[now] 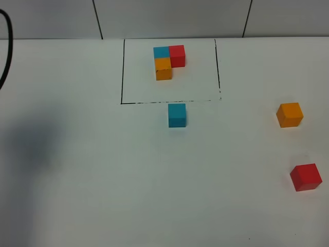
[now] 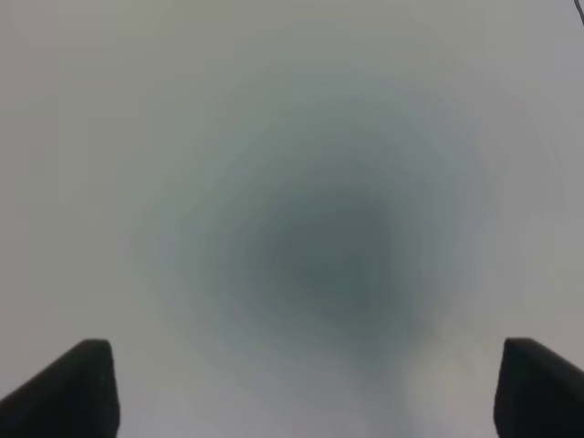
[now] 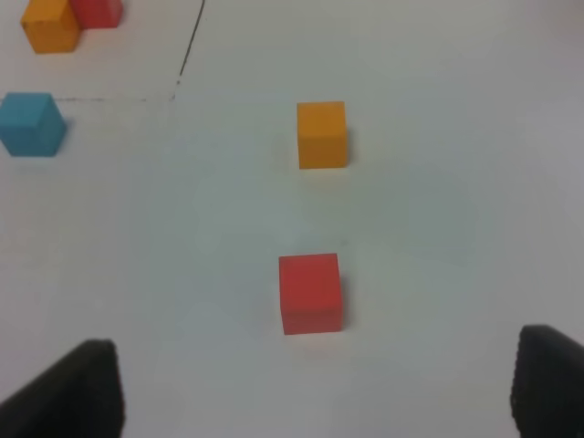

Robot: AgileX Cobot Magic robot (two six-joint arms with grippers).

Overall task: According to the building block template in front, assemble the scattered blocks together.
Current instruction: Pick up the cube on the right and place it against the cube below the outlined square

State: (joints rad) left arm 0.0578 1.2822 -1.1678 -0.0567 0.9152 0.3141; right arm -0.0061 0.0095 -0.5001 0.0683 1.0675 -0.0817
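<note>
Left end effector (image 2: 301,392): wide open; nothing is between its two dark fingertips (image 2: 68,388) and they touch nothing.
Under the left end effector: only bare desk (image 2: 109,137) with a soft dark shadow (image 2: 328,246); this view is blurred.
Right end effector (image 3: 310,388): also open and holding nothing; it hangs above the desk.
Red cube (image 3: 310,292): nearest to the right end effector, ahead of the gap between its tips, apart from them; on the desk at the right side.
Orange cube (image 3: 321,134): further out behind the red cube, well apart from it.
Teal-blue cube (image 1: 177,115): near the middle, just beside the front line of the black-lined rectangle (image 1: 122,72), outside it; whether it touches the line I cannot tell.
Building block template (image 1: 168,60): inside the rectangle, towards the back; blue and red cubes side by side, an orange one in front of the blue, all touching.
Cut off: both end effectors show only their tips at the picture edge; in the right wrist view the template is cropped at the corner.
Hard to make out: a dark curved cable (image 1: 5,51) at the left edge of the high view.
</note>
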